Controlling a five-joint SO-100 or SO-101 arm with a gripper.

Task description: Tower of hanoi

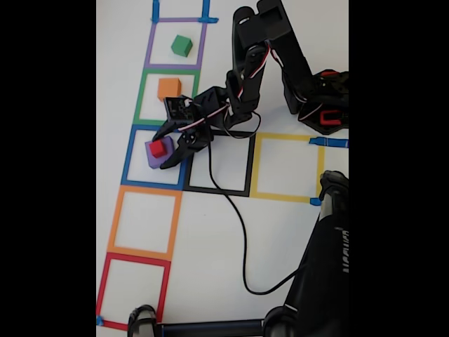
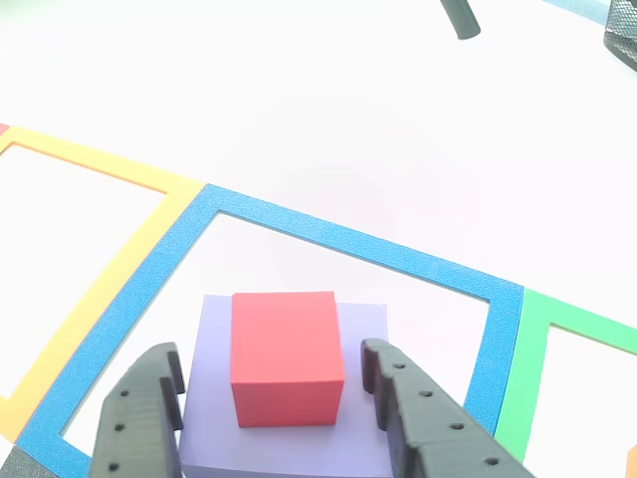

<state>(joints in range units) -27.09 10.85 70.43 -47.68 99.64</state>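
Because the red cube (image 2: 287, 356) between the spread claw (image 2: 274, 388) fingers looks light and rigid, its flat side faces seem best to grip.

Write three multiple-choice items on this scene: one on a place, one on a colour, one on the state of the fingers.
1. The red cube sits on:
A. the purple cube
B. the orange cube
C. bare table

2. The tape square around the green cube is:
A. yellow
B. purple
C. black

3. The fingers of the gripper are:
A. shut tight on the red cube
B. spread either side of the red cube
C. holding the green cube

Key: 1 A, purple shows beneath red; 2 B, the fixed view shows a purple outline; 3 B, a gap shows on each side.
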